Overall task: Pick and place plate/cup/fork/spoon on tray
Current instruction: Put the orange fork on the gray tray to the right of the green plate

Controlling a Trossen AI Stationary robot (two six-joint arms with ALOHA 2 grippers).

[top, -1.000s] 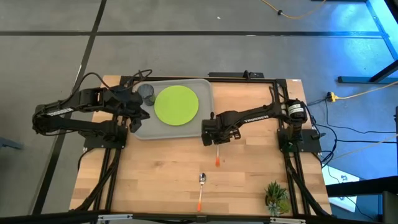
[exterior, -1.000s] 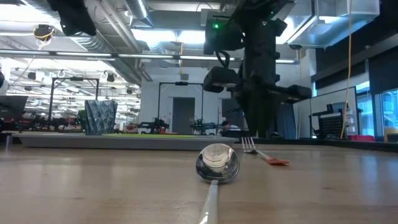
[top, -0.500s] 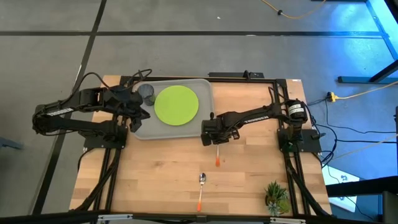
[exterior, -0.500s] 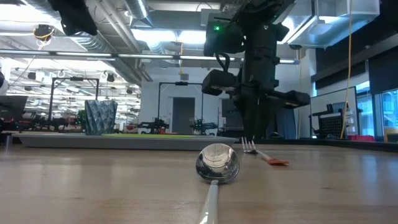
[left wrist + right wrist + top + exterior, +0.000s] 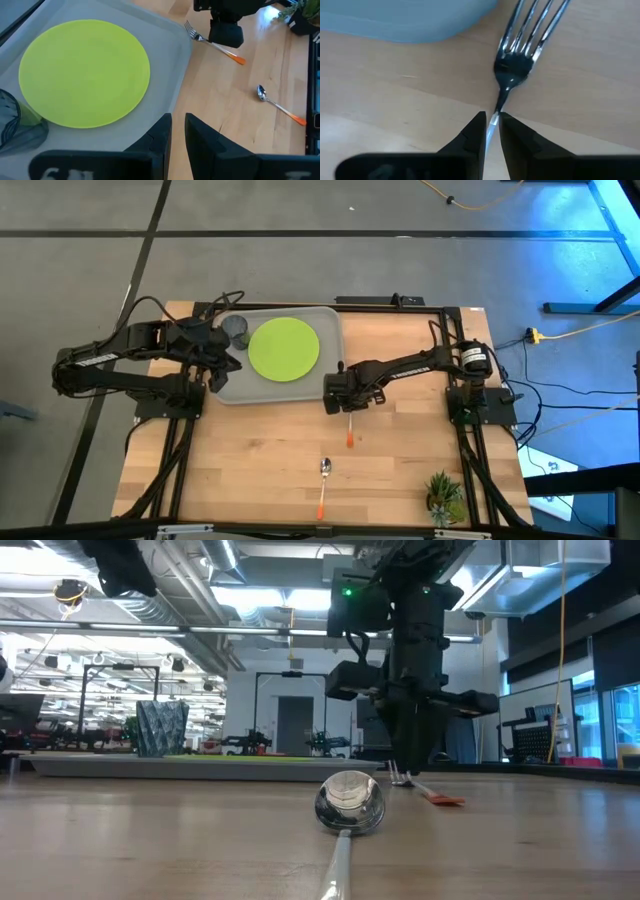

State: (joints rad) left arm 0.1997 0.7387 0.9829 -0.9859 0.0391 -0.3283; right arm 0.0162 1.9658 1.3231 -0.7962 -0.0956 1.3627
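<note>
Since sinking lower, the right gripper (image 5: 490, 131) straddles the fork (image 5: 520, 52) beside the tray (image 5: 330, 330) holding plate (image 5: 283, 348) and cup (image 5: 236, 329).

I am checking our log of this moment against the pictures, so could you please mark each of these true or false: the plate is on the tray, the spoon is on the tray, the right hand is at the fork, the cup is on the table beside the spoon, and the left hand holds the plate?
1. The plate lies on the tray. True.
2. The spoon lies on the tray. False: it lies on the bare wooden table, apart from the tray.
3. The right hand has its fingers around the fork. True: the neck runs between them.
4. The cup stands beside the spoon. False: it stands in the tray, next to the plate.
5. The left hand holds the plate. False: it is above the tray's rim, holding nothing.
</note>
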